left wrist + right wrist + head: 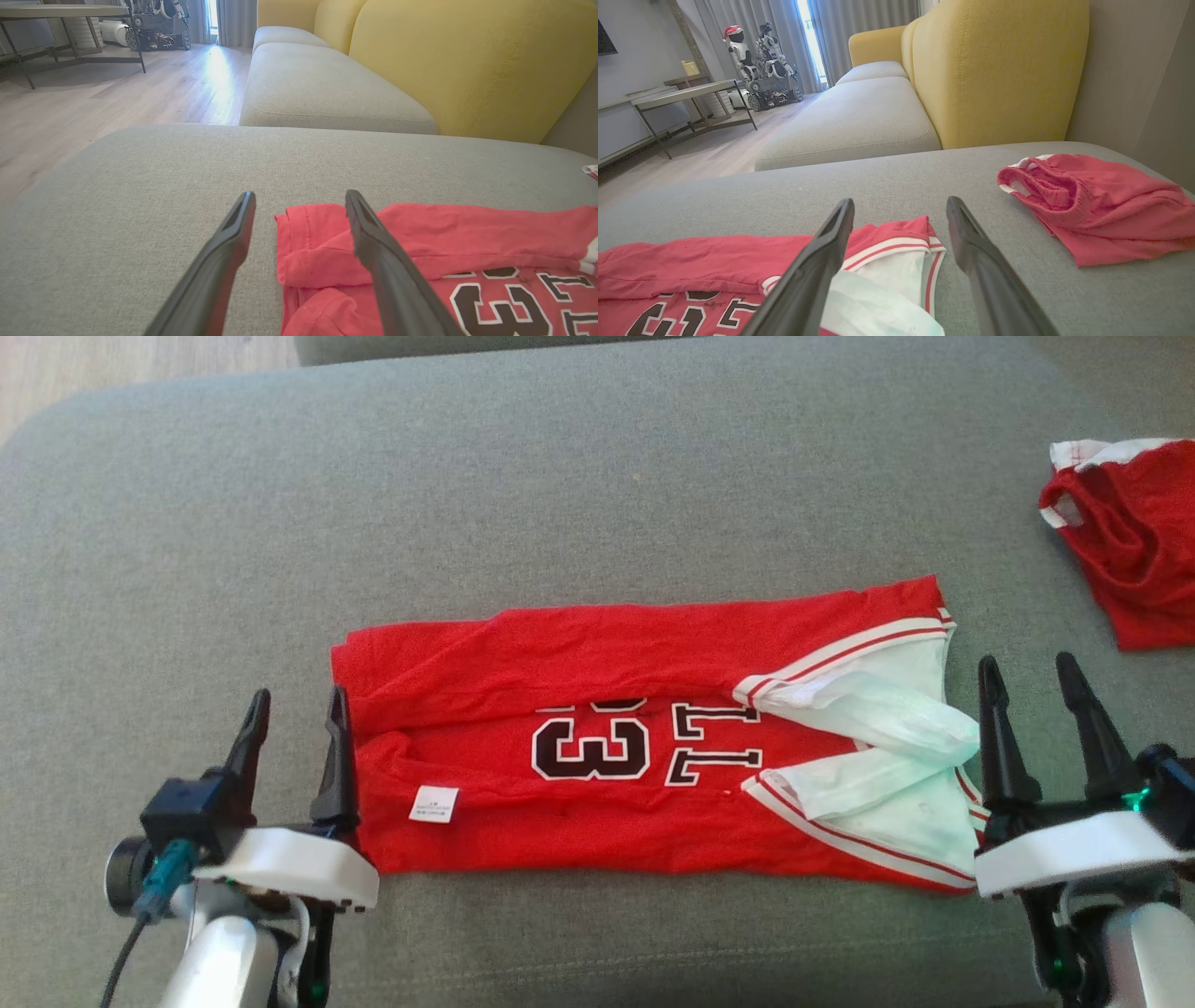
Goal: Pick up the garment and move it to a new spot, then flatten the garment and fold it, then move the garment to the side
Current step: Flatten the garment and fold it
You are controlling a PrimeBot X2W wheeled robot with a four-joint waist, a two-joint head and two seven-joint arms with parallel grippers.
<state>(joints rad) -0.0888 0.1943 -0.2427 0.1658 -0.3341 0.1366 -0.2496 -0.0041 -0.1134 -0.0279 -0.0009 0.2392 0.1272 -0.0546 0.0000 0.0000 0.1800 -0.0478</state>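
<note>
A wide grey cushion (597,476) takes up the foreground. On it, at the far right, lies a crumpled pair of red shorts (1139,551) with a white edge at the opening. Behind the cushion stands a yellow backrest (999,70), with a second grey seat (850,121) in front of it. Further away there is a pale wooden floor (117,102), a low table (686,95) with thin metal legs, grey curtains (859,28), and a wheeled machine (759,60) with a red hat.

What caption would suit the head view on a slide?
Left hand and right hand, both open, flank the folded red jersey on a grey cushion; another red garment lies apart.
</note>
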